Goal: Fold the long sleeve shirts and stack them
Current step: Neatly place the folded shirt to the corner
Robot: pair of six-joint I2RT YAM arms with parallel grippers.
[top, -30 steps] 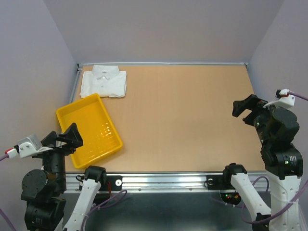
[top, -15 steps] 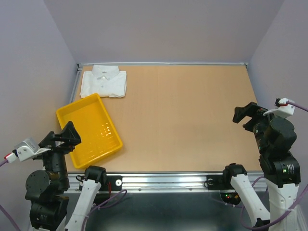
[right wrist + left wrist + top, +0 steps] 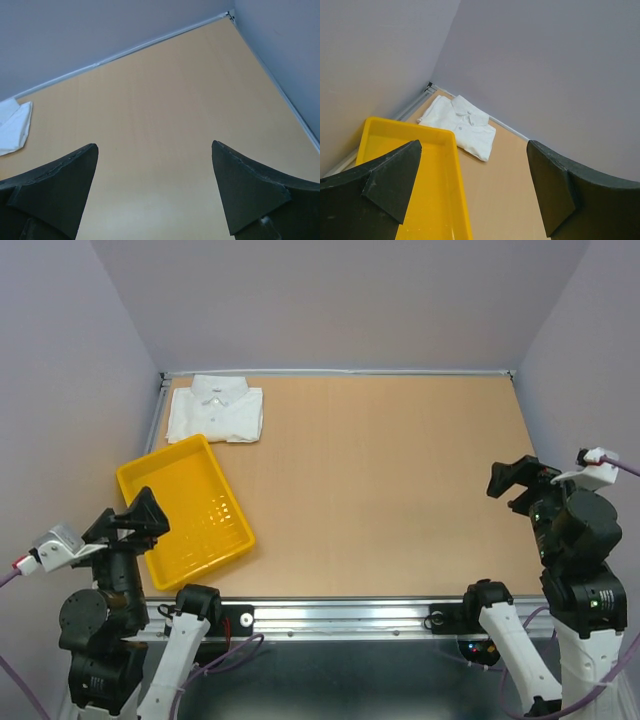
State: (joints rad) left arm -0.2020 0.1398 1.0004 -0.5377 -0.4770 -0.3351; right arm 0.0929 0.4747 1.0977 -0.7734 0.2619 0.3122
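1. Long sleeve shirt (image 3: 215, 410), white thin fabric: count = 1 visible. Whether a second one lies under it I cannot tell from any view.
2. Other counts: 1 yellow plastic tray (image 3: 170, 490), rectangular with a raised rim; 2 hands; 1 tan wood-look counter (image 3: 400, 490).
3. Shirt look: folded into a compact rectangle and lying flat. The pointed collar is on top at the far edge and the button front faces up. Edges are fairly square, with a few soft creases across the front. Sleeves are not visible.
4. Shirt location: far-left corner of the counter, close to the back rail and the left wall. It sits just beyond the far end of the tray. Whether shirt and tray touch I cannot tell.
5. Tray: near-left area of the counter, turned at an angle to the counter edges.
6. Left hand (image 3: 473, 144): fingers spread wide, gripping nothing. It hangs over the near-left corner above the tray's near end and points toward the shirt, well apart from it.
7. Right hand (image 3: 155, 145): fingers spread wide, gripping nothing. It is raised at the right edge over bare counter, far from the shirt.
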